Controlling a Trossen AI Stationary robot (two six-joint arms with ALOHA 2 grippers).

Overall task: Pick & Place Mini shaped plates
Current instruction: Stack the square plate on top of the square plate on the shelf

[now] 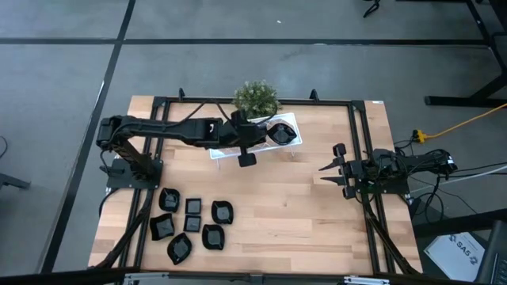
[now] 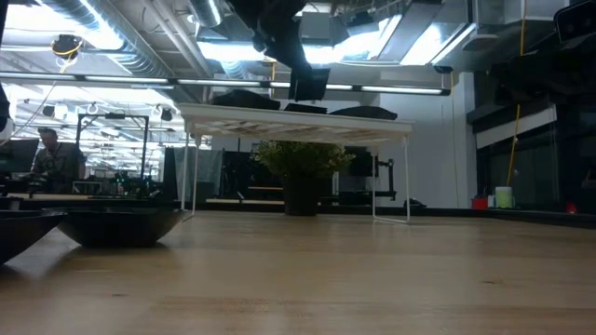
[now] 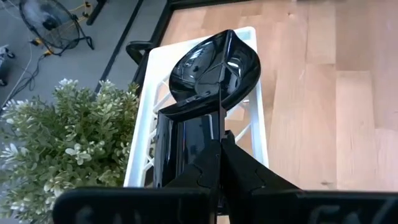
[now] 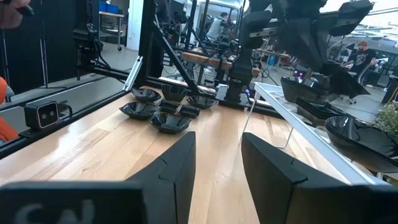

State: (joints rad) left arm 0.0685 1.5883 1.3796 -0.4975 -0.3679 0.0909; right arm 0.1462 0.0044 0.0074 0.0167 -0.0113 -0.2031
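Note:
My left gripper [image 1: 244,142] is over the white lattice rack [image 1: 291,144] at the table's far middle, shut on a glossy black square mini plate [image 3: 186,143]. Just beyond it, a leaf-shaped black plate [image 3: 214,62] lies on the rack's right end [image 1: 281,133]. The low view shows dark plates [image 2: 363,112] lying on the rack's top. Several more black plates [image 1: 193,222] sit on the table near its left near corner. My right gripper [image 1: 326,169] waits open at the table's right side, above the wood. My left gripper pinches the square plate by one side rim [image 3: 220,118] between its two fingers, which slant down toward the table's right along the rack. The plate's floor spreads to one side of the fingers, over the rack. Whether it rests on the rack I cannot tell.
A small green bushy plant [image 1: 256,96] stands right behind the rack at the far edge. A black frame [image 1: 360,142] runs around the table. Bare wood lies between the rack, the plate group and my right arm. People and benches show in the room beyond.

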